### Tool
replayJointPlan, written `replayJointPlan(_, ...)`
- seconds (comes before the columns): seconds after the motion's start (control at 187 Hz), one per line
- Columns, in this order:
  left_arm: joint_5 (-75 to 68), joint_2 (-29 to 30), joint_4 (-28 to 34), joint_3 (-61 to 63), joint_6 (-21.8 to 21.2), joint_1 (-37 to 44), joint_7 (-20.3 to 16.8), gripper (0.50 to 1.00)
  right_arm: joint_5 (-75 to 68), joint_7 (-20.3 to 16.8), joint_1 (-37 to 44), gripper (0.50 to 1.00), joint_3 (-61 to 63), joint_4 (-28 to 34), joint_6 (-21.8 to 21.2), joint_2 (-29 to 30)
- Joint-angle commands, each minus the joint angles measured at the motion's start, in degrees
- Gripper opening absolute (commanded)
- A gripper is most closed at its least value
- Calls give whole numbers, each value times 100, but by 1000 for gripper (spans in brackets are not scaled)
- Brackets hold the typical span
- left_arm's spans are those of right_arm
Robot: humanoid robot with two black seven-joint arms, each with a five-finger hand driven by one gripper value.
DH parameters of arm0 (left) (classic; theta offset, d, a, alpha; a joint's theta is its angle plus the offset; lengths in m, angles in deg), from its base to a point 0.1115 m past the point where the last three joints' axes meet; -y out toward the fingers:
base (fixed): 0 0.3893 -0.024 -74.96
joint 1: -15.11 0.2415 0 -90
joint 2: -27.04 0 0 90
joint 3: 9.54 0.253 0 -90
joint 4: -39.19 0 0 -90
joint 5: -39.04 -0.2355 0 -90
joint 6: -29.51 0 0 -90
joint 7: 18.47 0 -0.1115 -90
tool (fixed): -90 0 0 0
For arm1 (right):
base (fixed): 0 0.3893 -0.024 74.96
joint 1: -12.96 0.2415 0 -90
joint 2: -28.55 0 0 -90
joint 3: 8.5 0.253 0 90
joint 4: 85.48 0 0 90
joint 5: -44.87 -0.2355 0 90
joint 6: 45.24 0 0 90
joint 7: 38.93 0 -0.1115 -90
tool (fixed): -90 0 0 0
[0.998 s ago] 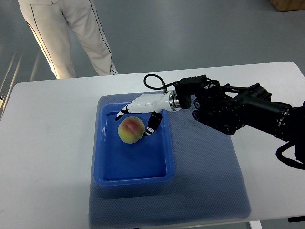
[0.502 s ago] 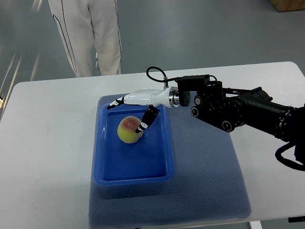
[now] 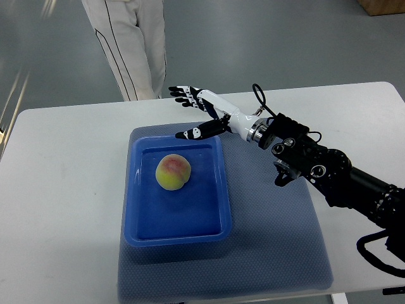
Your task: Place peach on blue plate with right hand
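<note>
Top view, sole camera, steep downward angle.

Peach (image 3: 173,172): resting inside blue plate (image 3: 215,209), in its far half, a little left of centre; touching the floor only, clear of all walls. Rounded, near-spherical, no marked long axis; yellow-green skin with red blush uppermost, matt, faintly fuzzy by look.

Blue plate: rectangular tray form, raised rim, rounded corners, glossy moulded plastic; long axis running away from the robot. Seated on blue mat (image 3: 278,240), dimpled weave, soft-looking, itself on white table (image 3: 63,190), smooth.

Right hand (image 3: 201,109): entered from the picture's right on black jointed arm (image 3: 329,174); white shell, black fingertips (image 3: 182,94). Fingers splayed apart, holding nothing, raised over the tray's far rim and the table beyond. Peach nearer the robot and slightly left of the hand, well apart from it; no contact.

Judgement: placement complete; only withdrawal left, clear of the rim.

Left hand: absent from view.

Person's legs (image 3: 130,44): pale trousers, dark side stripe, standing beyond the table's far edge.
</note>
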Motion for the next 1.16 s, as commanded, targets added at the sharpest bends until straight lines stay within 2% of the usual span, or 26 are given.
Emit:
replayJointPlan(0.0,0,0,1,9,0,0,1,1000,-506,4,-305,924,781,0,114,6)
replayJointPlan(0.128,0,0,1,0,0,0,1,1000,-1463,-4,-524,924,1387,-18,342,6)
replayJointPlan(0.214,0,0,1,0,0,0,1,1000,-2096,-4,-682,926,1475,-53,667,6)
replayJointPlan(0.299,0,0,1,0,0,0,1,1000,-2544,-4,-779,928,1449,-150,817,6)
replayJointPlan(0.454,0,0,-8,0,0,0,1,1000,-2712,-4,-867,928,1458,-396,834,6)
replayJointPlan(0.715,0,0,-8,0,0,0,1,1000,-2773,-4,-973,930,1467,-440,887,6)
replayJointPlan(0.923,0,0,-8,0,0,0,1,1000,-3933,-13,-1017,930,1431,-449,896,6)
replayJointPlan(1.153,0,0,-17,0,0,0,1,1000,-3986,4,-1069,930,1414,-440,905,6)
